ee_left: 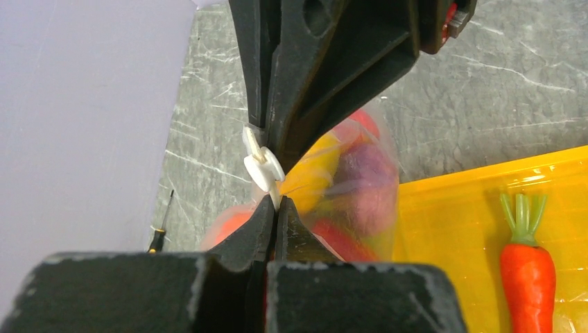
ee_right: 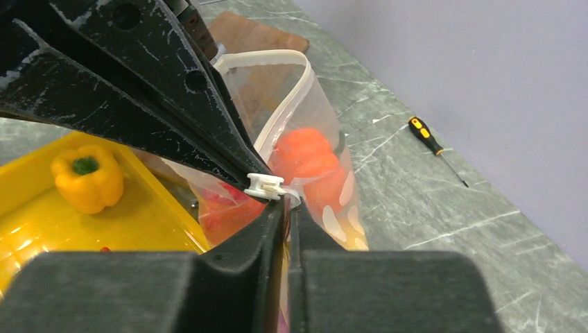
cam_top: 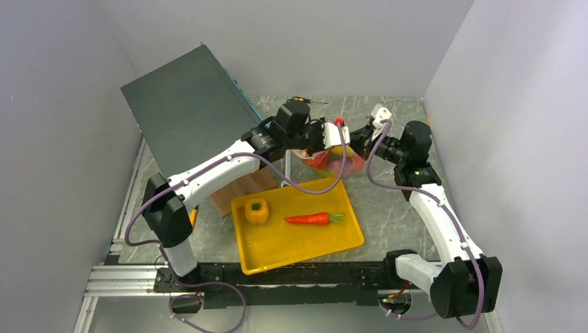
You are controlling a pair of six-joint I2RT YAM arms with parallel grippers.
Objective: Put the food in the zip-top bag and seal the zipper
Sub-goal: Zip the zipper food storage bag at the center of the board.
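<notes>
Two pieces of the food lie outside the zip-top bag: a yellow pepper and a carrot, apart from each other on the yellow tray in the lower middle of the top view. The bag is held up just beyond the tray's far edge, near the top centre. It already carries an orange piece plus red and purple ones.

Both arms meet at its mouth. The left gripper, at the bottom of its own wrist view, has its fingers pressed together on the zipper just below the white slider. The right gripper, at the bottom of its wrist view, has its fingers likewise clamped on the strip beside the slider.

Pinching the edge from two sides is, I judge, meant to brace it so the slider can run along the track without crumpling the soft plastic. Toward the top of the right wrist view the zipper loops wide open, so the mouth is not sealed. Sealing now would leave the task short, though the opening looks wide enough for the two pieces on the tray.

A screwdriver lies on the table at the back, near the middle, well apart from the bag.
</notes>
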